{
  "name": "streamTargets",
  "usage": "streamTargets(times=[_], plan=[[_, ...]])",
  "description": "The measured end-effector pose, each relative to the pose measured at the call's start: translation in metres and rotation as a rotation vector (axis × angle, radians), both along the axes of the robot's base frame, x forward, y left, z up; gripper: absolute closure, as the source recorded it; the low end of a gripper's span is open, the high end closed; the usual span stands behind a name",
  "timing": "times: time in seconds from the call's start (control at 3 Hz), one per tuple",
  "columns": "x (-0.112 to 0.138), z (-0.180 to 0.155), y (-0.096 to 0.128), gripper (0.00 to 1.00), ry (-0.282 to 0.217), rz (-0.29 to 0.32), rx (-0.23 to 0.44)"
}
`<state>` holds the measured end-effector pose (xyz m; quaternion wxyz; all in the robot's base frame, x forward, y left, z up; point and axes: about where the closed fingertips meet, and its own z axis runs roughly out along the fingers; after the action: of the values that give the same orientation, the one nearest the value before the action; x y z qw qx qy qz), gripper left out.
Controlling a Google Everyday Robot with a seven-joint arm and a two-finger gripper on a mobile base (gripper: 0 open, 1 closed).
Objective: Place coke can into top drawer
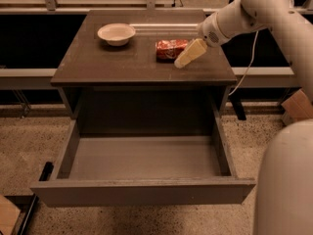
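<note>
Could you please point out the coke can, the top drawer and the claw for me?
coke can (171, 49), camera view, its red side.
top drawer (142, 192), camera view, its front panel.
claw (182, 60), camera view, its tip, just right of the coke can.

One camera, set high in front of the cabinet, looks steeply down at middle range: open top drawer (146, 158) nearest the lens, worktop (122, 62) beyond. The robot's arm crowds the right edge, its gripper (182, 60) over the worktop, just beside the coke can (168, 49).

Open top drawer (142, 192); tool (182, 61) at can (168, 49)
</note>
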<state>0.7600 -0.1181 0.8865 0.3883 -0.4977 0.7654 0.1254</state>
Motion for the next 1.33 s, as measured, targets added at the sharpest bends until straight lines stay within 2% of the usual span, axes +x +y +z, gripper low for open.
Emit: streamTargets(times=[0.33, 0.67, 1.0, 1.33], plan=[[0.03, -0.007, 0.013, 0.0, -0.015, 0.014, 0.011], [0.05, -0.028, 0.026, 0.03, 0.007, 0.057, -0.007], [0.055, -0.043, 0.031, 0.27, 0.036, 0.077, -0.01], [0.055, -0.044, 0.032, 0.49, 0.044, 0.089, -0.013]])
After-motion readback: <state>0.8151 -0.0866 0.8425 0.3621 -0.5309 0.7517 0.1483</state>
